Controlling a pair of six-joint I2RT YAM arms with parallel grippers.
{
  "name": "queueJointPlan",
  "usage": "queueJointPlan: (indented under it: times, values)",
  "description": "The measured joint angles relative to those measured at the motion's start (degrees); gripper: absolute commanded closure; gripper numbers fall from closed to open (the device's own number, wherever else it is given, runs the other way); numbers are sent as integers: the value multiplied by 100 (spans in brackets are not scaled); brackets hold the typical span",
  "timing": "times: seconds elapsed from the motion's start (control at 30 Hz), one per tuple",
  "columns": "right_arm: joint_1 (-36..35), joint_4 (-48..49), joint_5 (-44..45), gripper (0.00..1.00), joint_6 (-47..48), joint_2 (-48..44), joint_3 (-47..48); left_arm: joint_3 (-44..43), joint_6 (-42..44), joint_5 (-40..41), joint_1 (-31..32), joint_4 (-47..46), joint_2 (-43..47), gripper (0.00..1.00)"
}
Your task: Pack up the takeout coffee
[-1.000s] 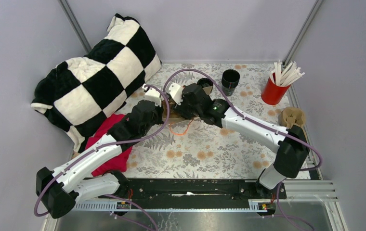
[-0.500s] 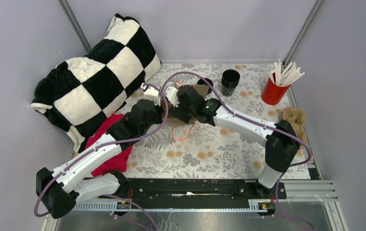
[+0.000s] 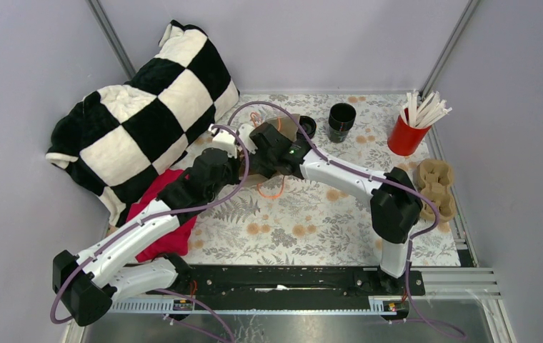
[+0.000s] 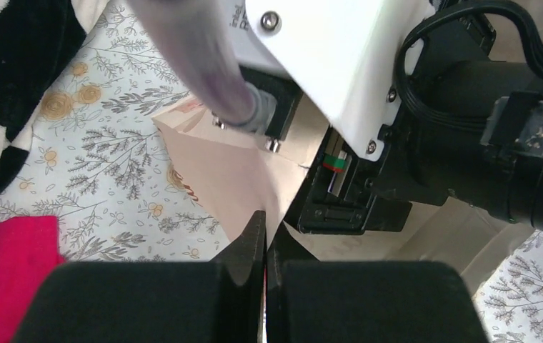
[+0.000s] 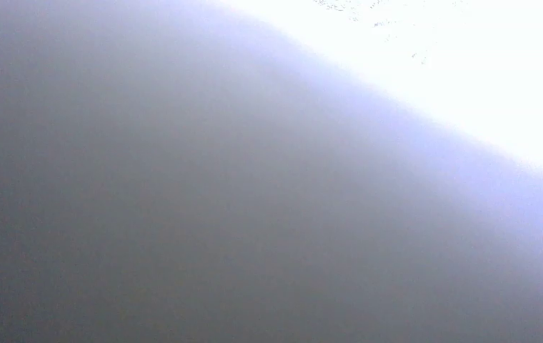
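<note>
Takeout coffee: not made out in any view, so its place relative to either jaw cannot be told. Left gripper point(image 4: 265, 236): jaws pressed together, pinching the paper bag point(image 4: 218, 171) edge. Right gripper point(image 3: 263, 146): at the bag, fingers hidden, jaw state unreadable. Black cup stack point(image 3: 341, 120) stands at the bag's 2 o'clock.

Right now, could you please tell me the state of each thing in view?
Paper bag: edge pinched by the left gripper.
Left gripper: shut on the paper bag.
Right gripper: fingers hidden, cannot tell.
Black cup stack: upright, lidless.
Red cup: upright, holding white sticks.
</note>
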State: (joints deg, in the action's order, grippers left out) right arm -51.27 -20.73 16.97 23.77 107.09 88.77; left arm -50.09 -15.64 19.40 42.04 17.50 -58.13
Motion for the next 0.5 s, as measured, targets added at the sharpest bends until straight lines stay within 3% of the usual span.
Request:
queueJointPlan:
  times: [0.3, 0.5]
  values:
    - [-11, 356, 330, 21, -787, 179, 48, 4, 44, -72, -13, -76, 0, 100]
    - [-11, 656, 286, 32, -898, 190, -72, 4, 37, -70, -13, -83, 0, 100]
